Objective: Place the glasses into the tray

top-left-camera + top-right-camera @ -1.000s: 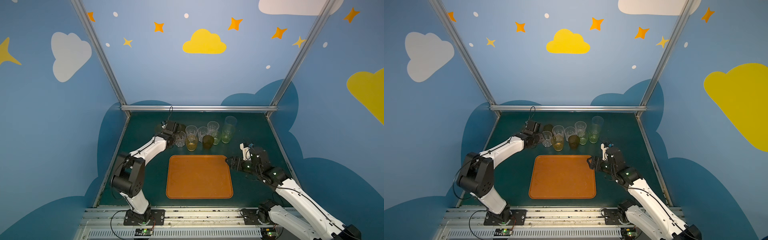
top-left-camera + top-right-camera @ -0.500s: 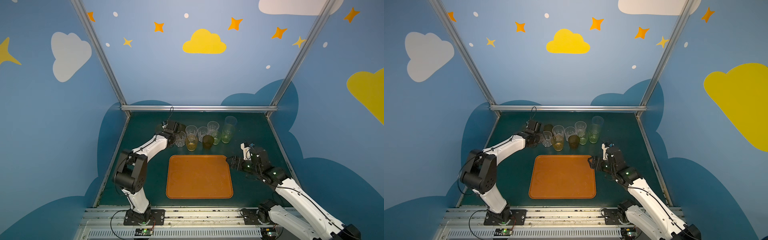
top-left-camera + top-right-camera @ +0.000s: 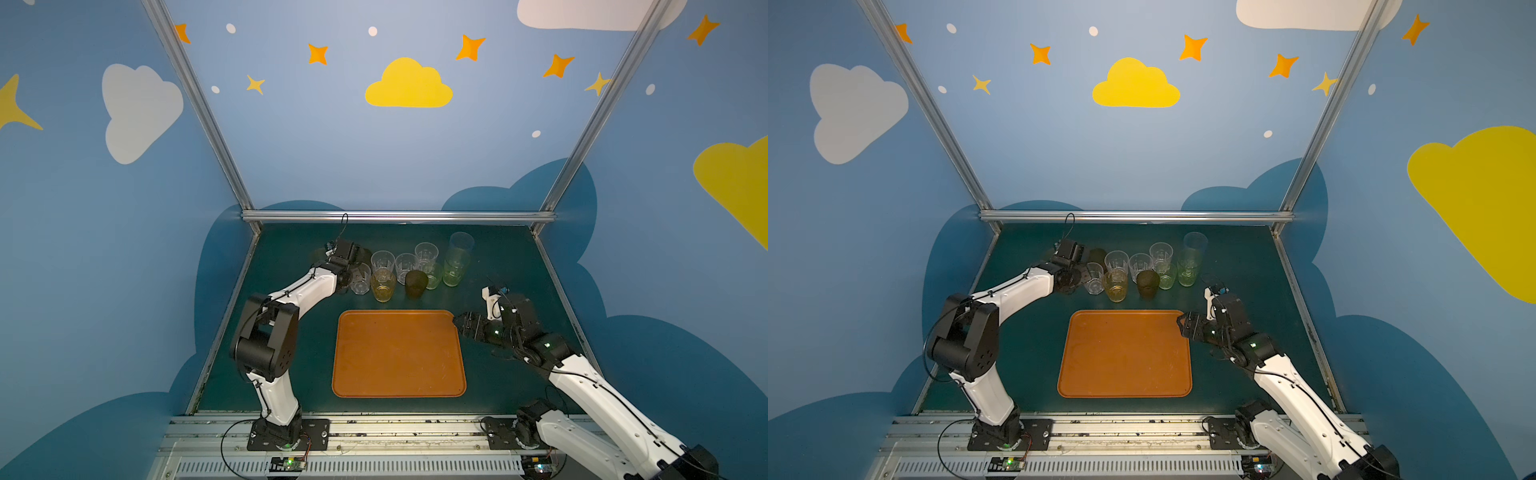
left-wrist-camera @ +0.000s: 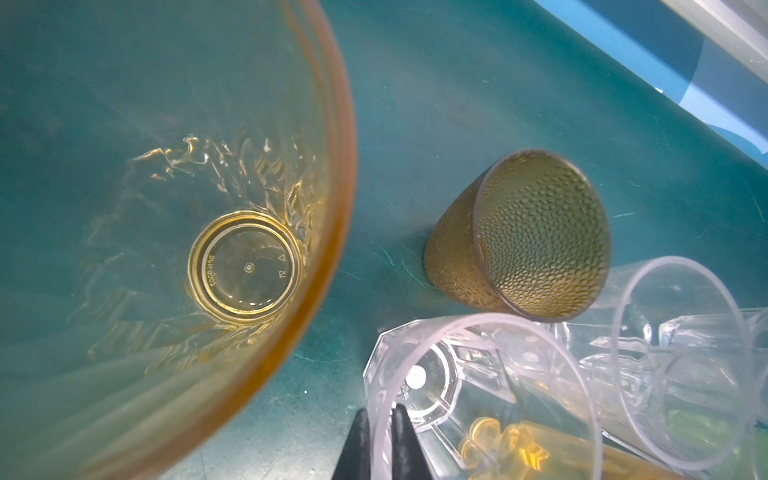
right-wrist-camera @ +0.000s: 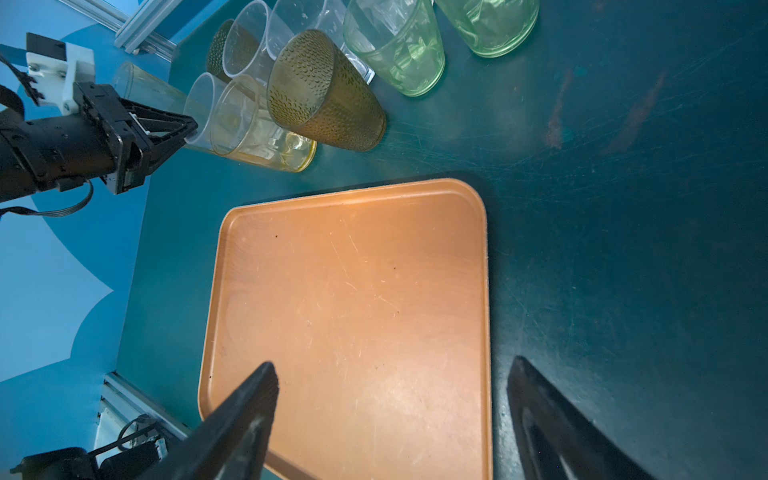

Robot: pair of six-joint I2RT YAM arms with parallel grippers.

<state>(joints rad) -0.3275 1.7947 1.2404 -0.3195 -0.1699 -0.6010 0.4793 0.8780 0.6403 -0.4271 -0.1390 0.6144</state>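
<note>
1. Left wrist view: the left gripper is pinching the wall of the clear faceted glass, one finger inside the rim, one outside
2. Step judged: grasping. Rising straight up is looking wise, as the tall amber glass is standing just beside the jaws and neighbouring tumblers are crowding beyond them
3. The glass is showing thin, slick, transparent walls, so a rim pinch may be letting it swing
4. The tray is lying bare beneath the spread jaws of the right gripper, well apart from the left jaws

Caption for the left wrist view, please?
Left pincer pinches rim of clear faceted glass, beside amber glass and dimpled brown glass.
</note>
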